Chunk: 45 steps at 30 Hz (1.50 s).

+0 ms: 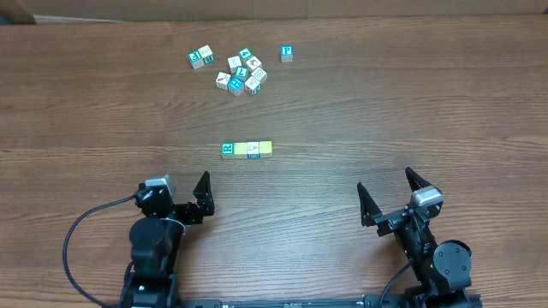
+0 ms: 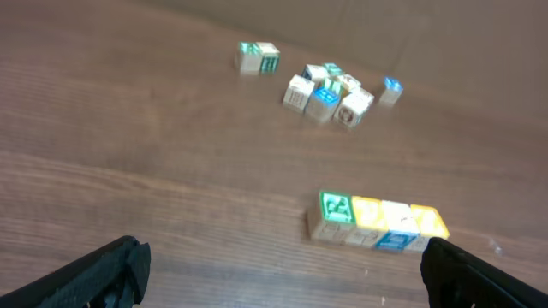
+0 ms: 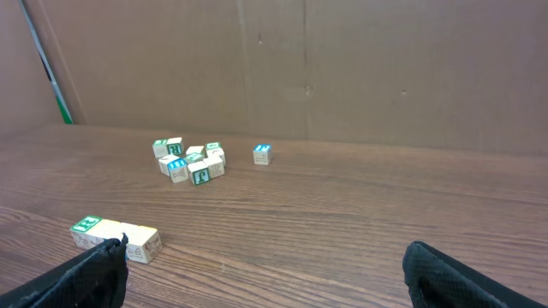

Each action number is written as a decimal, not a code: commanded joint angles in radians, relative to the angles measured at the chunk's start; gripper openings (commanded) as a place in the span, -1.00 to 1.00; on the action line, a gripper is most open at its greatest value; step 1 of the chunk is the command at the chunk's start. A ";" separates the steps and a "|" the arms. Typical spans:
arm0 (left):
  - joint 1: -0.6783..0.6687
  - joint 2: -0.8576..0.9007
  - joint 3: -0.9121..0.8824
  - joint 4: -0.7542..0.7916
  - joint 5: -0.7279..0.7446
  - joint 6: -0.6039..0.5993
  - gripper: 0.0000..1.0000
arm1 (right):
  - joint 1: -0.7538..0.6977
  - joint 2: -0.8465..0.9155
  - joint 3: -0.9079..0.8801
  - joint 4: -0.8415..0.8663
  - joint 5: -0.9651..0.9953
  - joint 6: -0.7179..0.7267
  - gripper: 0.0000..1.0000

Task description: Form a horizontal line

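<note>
The horizontal line is a row of small cubes lying side by side mid-table: a teal one with a white letter, a pale yellow one, a white one with a blue mark and another yellow one. My left gripper is open near the front edge, down-left of the row, with nothing between its fingers. The left wrist view has the row just ahead of the open left gripper. My right gripper is open and empty at the front right. In the right wrist view the right gripper partly hides the row.
A loose cluster of lettered cubes lies at the back of the table, with a single blue-topped cube to its right. A brown cardboard wall stands behind the table. A black cable loops beside the left arm.
</note>
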 commanded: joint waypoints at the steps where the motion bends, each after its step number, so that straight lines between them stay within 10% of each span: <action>1: 0.001 -0.122 -0.003 -0.027 -0.026 0.012 0.99 | -0.004 -0.009 -0.010 0.005 0.008 0.006 1.00; 15: 0.001 -0.596 -0.003 -0.383 -0.029 0.128 0.98 | -0.003 -0.009 -0.010 0.005 0.008 0.006 1.00; 45: 0.002 -0.598 -0.003 -0.381 -0.025 0.169 0.99 | -0.003 -0.009 -0.010 0.005 0.008 0.006 1.00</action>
